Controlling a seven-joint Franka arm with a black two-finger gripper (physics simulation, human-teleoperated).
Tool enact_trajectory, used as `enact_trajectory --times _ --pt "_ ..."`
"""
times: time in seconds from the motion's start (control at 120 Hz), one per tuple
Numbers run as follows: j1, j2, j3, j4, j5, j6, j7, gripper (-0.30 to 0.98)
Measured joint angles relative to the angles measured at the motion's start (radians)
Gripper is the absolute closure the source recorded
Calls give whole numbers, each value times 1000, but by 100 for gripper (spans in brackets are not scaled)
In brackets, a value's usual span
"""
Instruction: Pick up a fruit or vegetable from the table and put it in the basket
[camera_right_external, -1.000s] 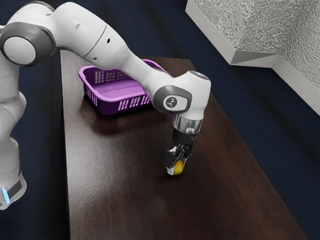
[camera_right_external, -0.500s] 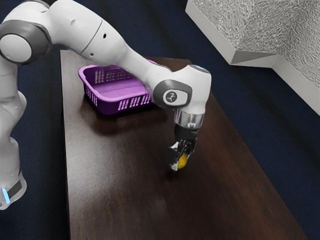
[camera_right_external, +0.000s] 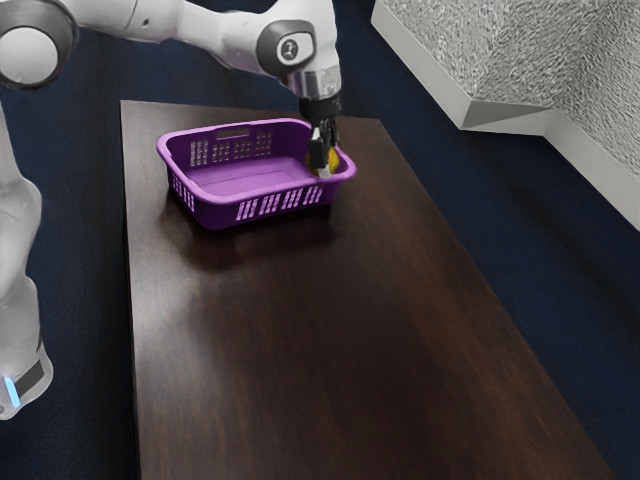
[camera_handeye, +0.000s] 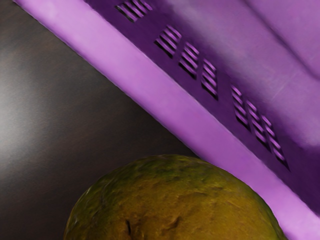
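At the exterior view's upper middle, my gripper (camera_right_external: 328, 164) is shut on a yellow fruit (camera_right_external: 331, 157), over the near right corner of the purple basket (camera_right_external: 222, 214). One finger partly hides the fruit. The wrist view has the rounded yellow-green fruit (camera_handeye: 175, 200) large at its lower edge, overlapping the line of the basket's rim (camera_handeye: 150, 87). How high the fruit hangs over the rim cannot be told.
The basket stands at the far end of the dark wooden table (camera_right_external: 300, 350), its slotted walls rising around a purple floor. A grey textured block (camera_right_external: 480, 60) lies beyond the table's right side.
My hand has carried the fruit from low over the middle of the table to the basket, up and leftward in the exterior view. The basket has not moved.
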Motion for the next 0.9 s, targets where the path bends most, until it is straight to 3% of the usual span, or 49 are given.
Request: enact_trajectory --times 0.4,0.533,0.733,0.792,0.9 --pt "150 -26 51 -2 4 -33 19 40" --pt "152 -23 57 -2 6 -35 21 15" --pt "126 -15 50 2 10 -35 30 4" --pt "95 -8 10 17 26 -33 41 3" --pt "65 15 -172 73 50 -30 58 1"
